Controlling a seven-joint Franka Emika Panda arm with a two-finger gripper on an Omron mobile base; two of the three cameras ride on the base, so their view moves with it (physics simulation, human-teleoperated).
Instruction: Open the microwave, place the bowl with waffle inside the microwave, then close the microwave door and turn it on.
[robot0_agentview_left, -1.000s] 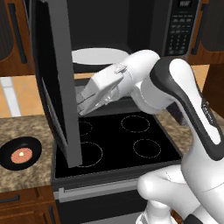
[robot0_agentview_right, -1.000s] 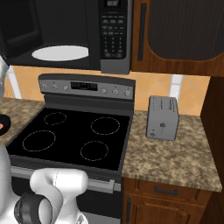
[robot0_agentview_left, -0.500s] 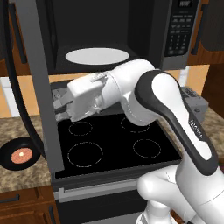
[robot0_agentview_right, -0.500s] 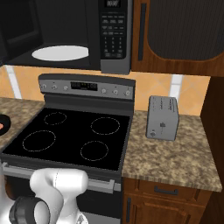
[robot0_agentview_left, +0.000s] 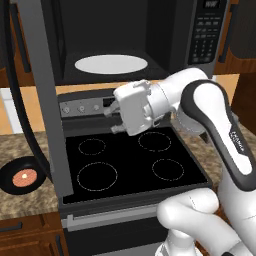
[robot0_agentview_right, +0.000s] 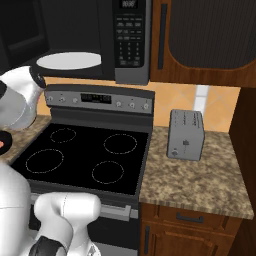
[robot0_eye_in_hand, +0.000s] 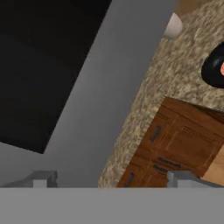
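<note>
Speckled granite counter (robot0_agentview_left: 30, 200) runs left of the stove (robot0_agentview_left: 130, 160), and on it sits the bowl (robot0_agentview_left: 20, 178) with the waffle (robot0_agentview_left: 24, 177), beyond the swung-open microwave door (robot0_agentview_left: 47, 100). Over the burners the gripper (robot0_agentview_left: 114, 117) hangs with jaws wide and empty, so the bowl lies leftward and lower, seemingly with the door's edge between.

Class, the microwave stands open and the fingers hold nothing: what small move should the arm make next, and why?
Probably swing left and down toward the bowl. The microwave door is open, its plate bare, and the gripper hangs open over the stove, while the waffle sits in the bowl on the counter.
</note>
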